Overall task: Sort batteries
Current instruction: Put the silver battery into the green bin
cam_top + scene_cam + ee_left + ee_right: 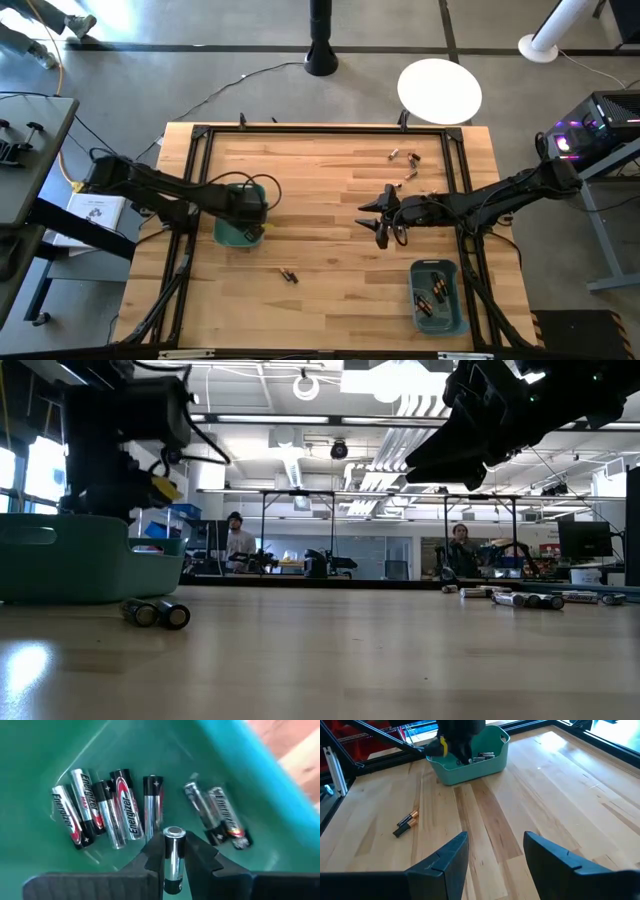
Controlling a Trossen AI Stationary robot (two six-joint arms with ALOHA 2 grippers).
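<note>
**Left gripper holds a cell over the left bin**

The left gripper (174, 862) is clenched on a silver battery (174, 851) above the left teal bin (228, 234), where more silver cells (107, 807) lie. The right gripper (495, 851) hangs open above the bare wooden table (320, 190). Two dark cells (406, 823) lie mid-table; loose batteries (405, 158) sit near the far edge. The right bin (455, 310) holds dark cells (430, 297). Beyond the table, two people (238, 540) stand in a lit workshop.
</note>
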